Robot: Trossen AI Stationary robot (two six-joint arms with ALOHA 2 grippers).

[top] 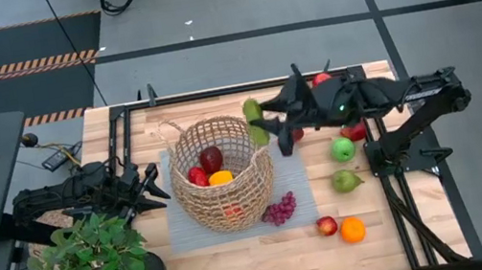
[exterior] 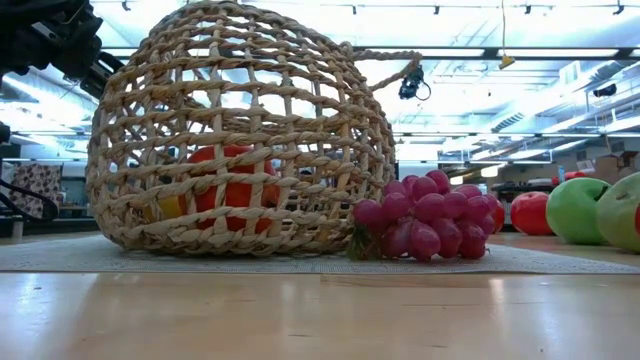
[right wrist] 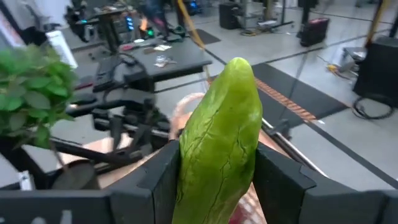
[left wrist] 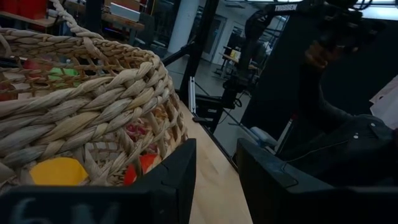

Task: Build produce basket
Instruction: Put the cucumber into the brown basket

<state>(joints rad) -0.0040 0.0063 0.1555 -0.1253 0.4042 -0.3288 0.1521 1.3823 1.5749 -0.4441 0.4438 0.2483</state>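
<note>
The tan wicker basket (top: 221, 172) (exterior: 240, 140) sits on a grey mat (top: 179, 232) and holds a dark red fruit (top: 212, 157), a red one (top: 197, 176) and an orange-yellow one (top: 220, 177). My right gripper (top: 262, 124) hangs above the basket's far right rim, shut on a long green vegetable (right wrist: 221, 130). My left gripper (top: 157, 181) rests open beside the basket's left wall, holding nothing. Purple grapes (top: 279, 209) (exterior: 425, 220) lie on the mat against the basket's near right side. My right gripper pinches the green vegetable's two long sides (right wrist: 186, 168) between its two fingers (right wrist: 277, 177), on its lower half. The fingers come nearly level from the table's right. One end (right wrist: 239, 68) sticks out past the fingers. The vegetable is lifted clear of table and basket.
Right of the basket lie a green apple (top: 343, 149), a green pear (top: 345, 179), a red apple (top: 326, 225), an orange (top: 352, 229) and red pieces (top: 354, 132) under the right arm. A potted plant (top: 92, 265) stands at the near left.
</note>
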